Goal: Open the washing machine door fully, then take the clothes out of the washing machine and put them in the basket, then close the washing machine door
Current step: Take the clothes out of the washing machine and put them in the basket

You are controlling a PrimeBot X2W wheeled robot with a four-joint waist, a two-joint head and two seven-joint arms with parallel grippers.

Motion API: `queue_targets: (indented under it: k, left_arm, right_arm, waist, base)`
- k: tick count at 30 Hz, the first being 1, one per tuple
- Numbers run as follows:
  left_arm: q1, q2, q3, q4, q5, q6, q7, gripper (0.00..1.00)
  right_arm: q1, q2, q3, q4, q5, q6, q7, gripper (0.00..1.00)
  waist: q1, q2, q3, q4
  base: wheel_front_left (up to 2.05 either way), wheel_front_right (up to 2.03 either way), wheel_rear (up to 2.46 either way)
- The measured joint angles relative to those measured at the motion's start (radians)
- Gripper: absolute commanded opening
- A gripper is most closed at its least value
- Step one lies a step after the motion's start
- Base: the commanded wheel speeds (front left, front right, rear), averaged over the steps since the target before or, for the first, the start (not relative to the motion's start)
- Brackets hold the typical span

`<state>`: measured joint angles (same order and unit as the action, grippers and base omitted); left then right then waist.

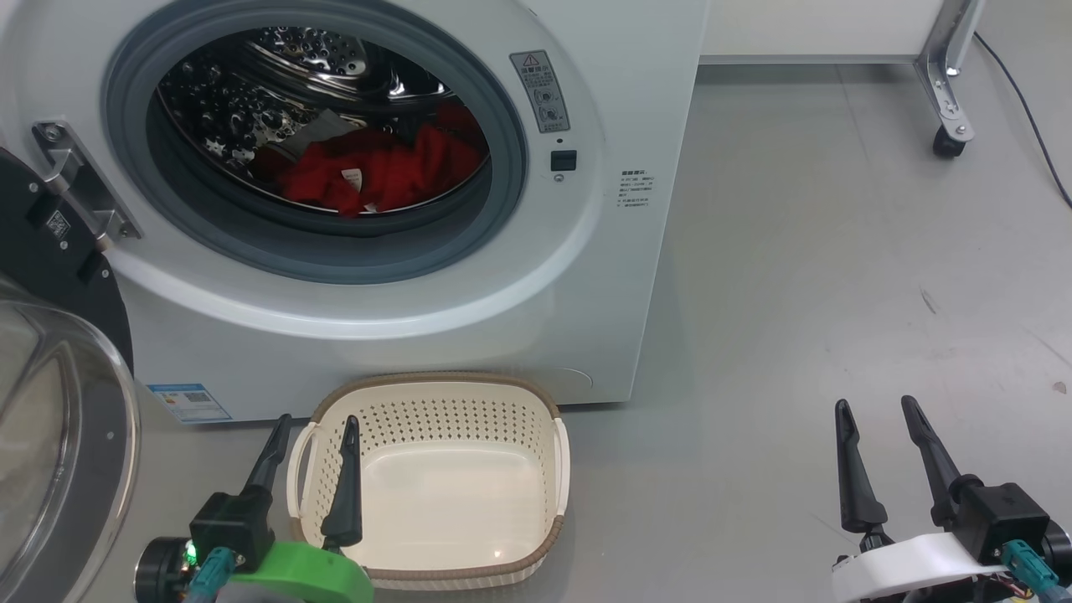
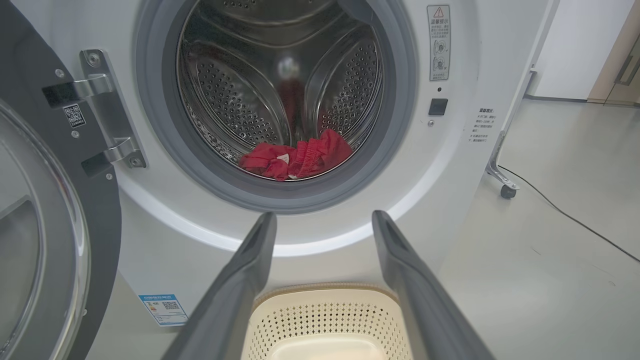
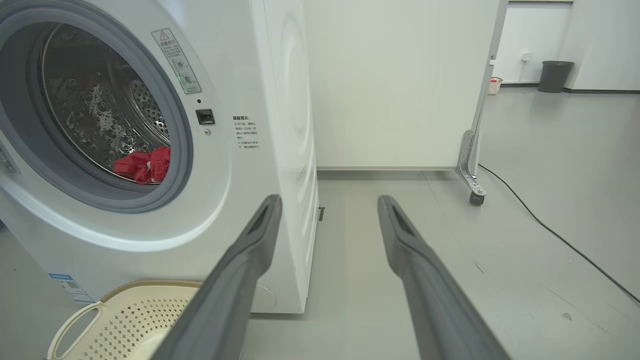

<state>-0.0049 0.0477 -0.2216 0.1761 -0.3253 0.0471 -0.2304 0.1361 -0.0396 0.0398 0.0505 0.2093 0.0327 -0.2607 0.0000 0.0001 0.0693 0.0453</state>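
One washing machine point(image 1: 641, 92), door point(image 1: 59, 469) swung open; one red clothes point(image 1: 377, 176) heap inside; one basket point(image 1: 435, 381). Both spread: left hand point(image 1: 318, 419), right hand point(image 1: 875, 402). Grey floor point(image 1: 796, 293).

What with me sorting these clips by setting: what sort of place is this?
Probably a lab or test room rather than a home laundry: the washing machine stands on a smooth grey floor beside a white panel on castors, with a cable trailing past.
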Motion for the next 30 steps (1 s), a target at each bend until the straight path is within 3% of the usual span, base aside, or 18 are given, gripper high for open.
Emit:
queue_targets:
  k: [18, 30]
  left_arm:
    - [-0.011, 0.000, -0.007, 0.020, -0.007, -0.001, 0.002, 1.00]
    - [-0.161, -0.001, 0.000, 0.082, -0.054, -0.027, 0.060, 1.00]
  right_arm:
    - [0.000, 0.001, 0.015, -0.001, 0.000, 0.008, 0.000, 1.00]
    - [-0.012, 0.001, 0.029, -0.026, 0.000, 0.018, 0.000, 1.00]
  waist:
    - [0.0000, 0.0000, 0.018, -0.017]
    - [0.0000, 0.0000, 0.099, -0.065]
  base:
    - [0.00, 0.00, 0.00]
    - [0.00, 0.00, 0.00]
